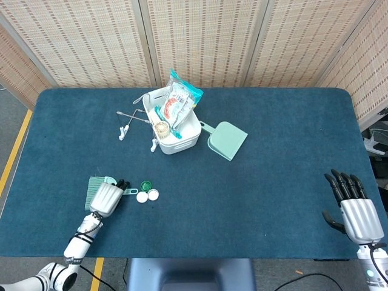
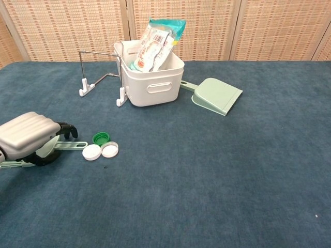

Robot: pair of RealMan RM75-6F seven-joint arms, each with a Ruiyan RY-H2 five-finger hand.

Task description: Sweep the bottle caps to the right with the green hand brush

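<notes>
The green hand brush lies flat on the blue table at the front left, its handle pointing right. My left hand lies over the brush head and grips it, with fingers curled over the far edge and the thumb at the near edge. Just right of the handle tip sit three bottle caps: a green one and two white ones, also seen in the chest view as the green cap and white caps. My right hand hangs open at the front right edge, holding nothing.
A white basket with packets and a small brush stands at the table's middle back, a wire rack to its left. A green dustpan lies right of the basket. Blue cloth stretches from the caps to the right hand.
</notes>
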